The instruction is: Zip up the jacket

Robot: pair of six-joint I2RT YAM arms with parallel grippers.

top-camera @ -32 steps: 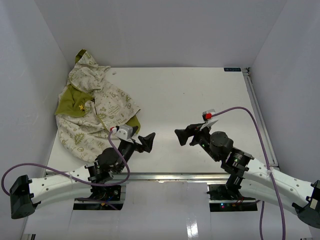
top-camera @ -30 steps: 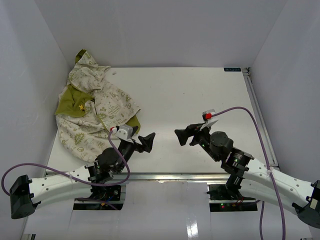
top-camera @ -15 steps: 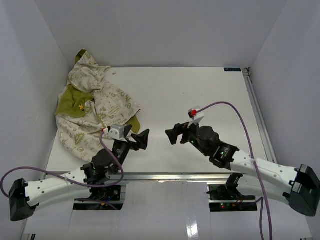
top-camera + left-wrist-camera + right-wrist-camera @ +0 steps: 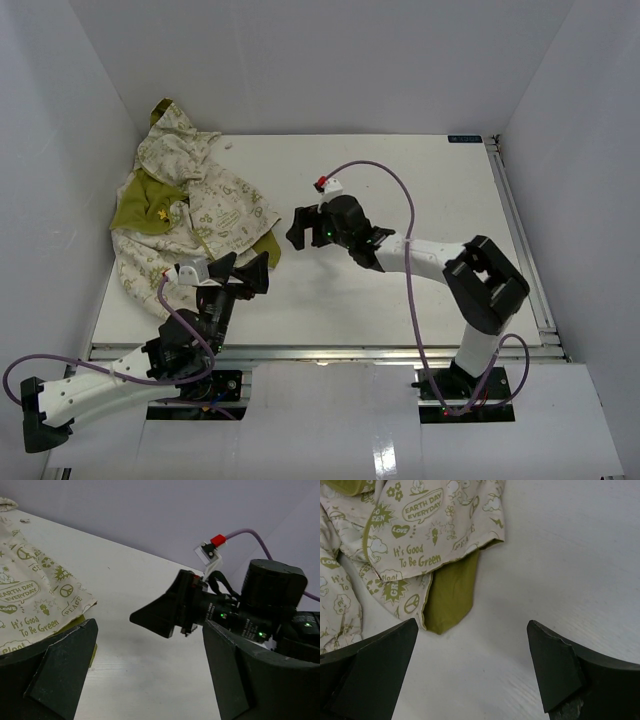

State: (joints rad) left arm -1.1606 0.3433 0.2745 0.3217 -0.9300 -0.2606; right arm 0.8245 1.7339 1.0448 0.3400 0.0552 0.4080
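Note:
The jacket [image 4: 190,210] lies crumpled at the table's far left, cream with olive-green prints, its green lining showing. Its zipper cannot be made out. My left gripper [image 4: 243,268] is open and empty, just right of the jacket's near hem. My right gripper [image 4: 295,228] is open and empty, just right of the jacket's green flap. In the left wrist view the jacket [image 4: 30,605] sits at the left, beyond my left gripper [image 4: 150,680], and the right gripper [image 4: 160,615] is ahead. In the right wrist view my right gripper [image 4: 470,675] hovers over bare table below the jacket [image 4: 410,535] and its green flap [image 4: 451,592].
White walls close in the table [image 4: 420,220] on the left, back and right. A metal rail [image 4: 515,230] runs along the right edge. Each arm trails a purple cable [image 4: 385,170]. The two grippers are close together near the jacket.
My right arm has swung far left across the table to the jacket's right edge. My left gripper has moved left and nearer. Both stay open.

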